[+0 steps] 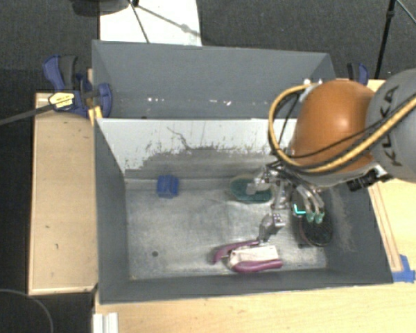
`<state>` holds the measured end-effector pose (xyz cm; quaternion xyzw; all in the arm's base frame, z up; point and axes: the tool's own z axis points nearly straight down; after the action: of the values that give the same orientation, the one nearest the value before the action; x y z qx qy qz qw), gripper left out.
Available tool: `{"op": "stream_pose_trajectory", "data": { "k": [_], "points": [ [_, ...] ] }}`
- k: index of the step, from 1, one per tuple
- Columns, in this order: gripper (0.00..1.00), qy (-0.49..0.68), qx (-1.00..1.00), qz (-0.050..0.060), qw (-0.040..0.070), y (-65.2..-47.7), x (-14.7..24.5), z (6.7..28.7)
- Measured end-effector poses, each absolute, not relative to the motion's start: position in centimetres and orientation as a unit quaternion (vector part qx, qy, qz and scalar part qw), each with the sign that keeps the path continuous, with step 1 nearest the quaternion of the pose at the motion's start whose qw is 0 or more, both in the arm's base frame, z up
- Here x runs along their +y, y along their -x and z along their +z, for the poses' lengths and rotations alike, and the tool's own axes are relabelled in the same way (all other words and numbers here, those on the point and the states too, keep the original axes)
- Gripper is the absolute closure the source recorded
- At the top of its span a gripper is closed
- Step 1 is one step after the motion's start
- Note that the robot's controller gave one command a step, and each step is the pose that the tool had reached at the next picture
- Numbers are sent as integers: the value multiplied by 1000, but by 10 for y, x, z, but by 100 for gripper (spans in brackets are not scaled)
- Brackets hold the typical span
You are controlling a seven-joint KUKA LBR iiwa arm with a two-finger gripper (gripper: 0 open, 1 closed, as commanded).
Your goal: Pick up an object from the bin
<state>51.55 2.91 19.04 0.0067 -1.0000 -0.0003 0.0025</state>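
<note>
gripper (pixel 269 229): can't tell if open or closed. purple-white obj (pixel 253 257) sits just below it. risk: it bites only the obj's end, so obj pivots & slips out.

Spotted a block (pixel 168 186) at the left rear of the bin (pixel 194 231), well apart from the rest. Found a rounded piece (pixel 246 189) by the back wall, right of centre. Saw a long piece (pixel 249 258) along the front wall, gripper (pixel 269 233) just behind it, a lump (pixel 319 234) to the right.

Arm (pixel 404 127) from right; gripper (pixel 266 233) low, downward
</note>
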Motion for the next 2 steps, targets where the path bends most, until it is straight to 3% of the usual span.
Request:
{"op": "stream_pose_trajectory", "data": {
  "k": [1, 2],
  "points": [
    [0, 46, -999, 0, 3, -492, 31, 106],
    [0, -60, -998, 0, -8, -488, 53, 89]
  ]
}}
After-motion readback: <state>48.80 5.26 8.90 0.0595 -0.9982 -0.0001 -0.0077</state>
